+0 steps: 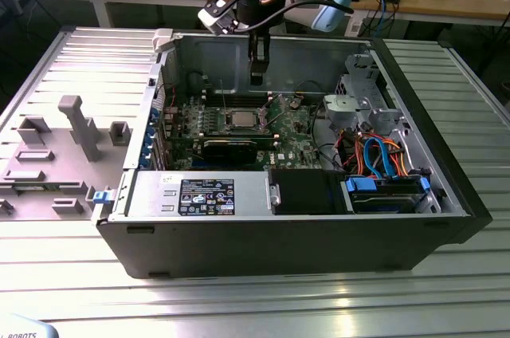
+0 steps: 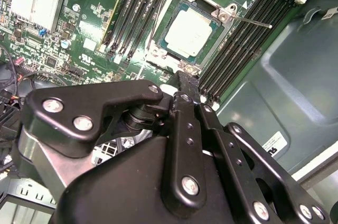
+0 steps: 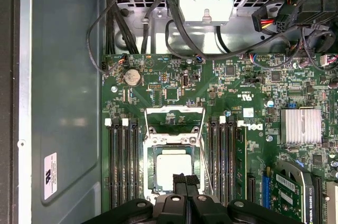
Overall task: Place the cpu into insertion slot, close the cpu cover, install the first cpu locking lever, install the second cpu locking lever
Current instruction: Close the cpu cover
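The cpu lies flat in the insertion slot, its silvery top showing in both wrist views and on the green board in the exterior view. The cpu cover stands open, swung up on the socket's side away from the fingers. A thin locking lever sticks out unlatched beside the socket. My gripper hangs a little above the socket inside the case. Its black fingers are shut on nothing, tips just over the chip's near edge.
Black memory slots flank the socket on both sides. A graphics card and a finned heat sink are close by. A drive cage with cables fills the exterior view's right. Case walls surround the board.
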`<state>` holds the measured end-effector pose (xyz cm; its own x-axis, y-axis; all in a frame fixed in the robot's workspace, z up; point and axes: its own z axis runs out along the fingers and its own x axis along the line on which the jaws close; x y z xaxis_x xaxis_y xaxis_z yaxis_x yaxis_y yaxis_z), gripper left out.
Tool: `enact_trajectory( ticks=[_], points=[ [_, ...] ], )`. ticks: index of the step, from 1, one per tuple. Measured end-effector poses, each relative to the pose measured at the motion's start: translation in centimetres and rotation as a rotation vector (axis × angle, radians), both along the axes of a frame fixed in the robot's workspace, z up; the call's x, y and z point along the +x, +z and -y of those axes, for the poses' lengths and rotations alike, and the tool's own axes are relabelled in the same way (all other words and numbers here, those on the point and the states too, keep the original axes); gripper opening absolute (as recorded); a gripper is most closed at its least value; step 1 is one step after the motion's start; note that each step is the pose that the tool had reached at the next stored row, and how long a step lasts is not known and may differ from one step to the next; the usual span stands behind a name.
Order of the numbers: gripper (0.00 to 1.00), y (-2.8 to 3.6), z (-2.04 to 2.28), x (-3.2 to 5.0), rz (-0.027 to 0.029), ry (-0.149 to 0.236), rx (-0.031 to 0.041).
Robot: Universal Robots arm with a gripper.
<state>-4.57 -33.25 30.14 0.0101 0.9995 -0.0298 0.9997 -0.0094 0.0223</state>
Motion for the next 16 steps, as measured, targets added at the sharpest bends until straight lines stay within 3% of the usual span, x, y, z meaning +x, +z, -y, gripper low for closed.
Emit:
enact_trajectory(
  ticks=[2, 3, 4, 8, 16],
  points=[
    [0.11, 0.00, 0.00, 0.00, 0.0000, 0.000, 0.0000],
    [0.11, 0.70, 0.00, 0.00, 0.0001, 0.000, 0.0000],
    [0.11, 0.77, 0.00, 0.01, 0.0000, 0.000, 0.0000],
    [0.11, 0.77, 0.00, 0.41, 0.0000, 0.000, 0.0000],
    [0.11, 0.77, 0.00, 0.46, 0.0000, 0.000, 0.0000]
  ],
)
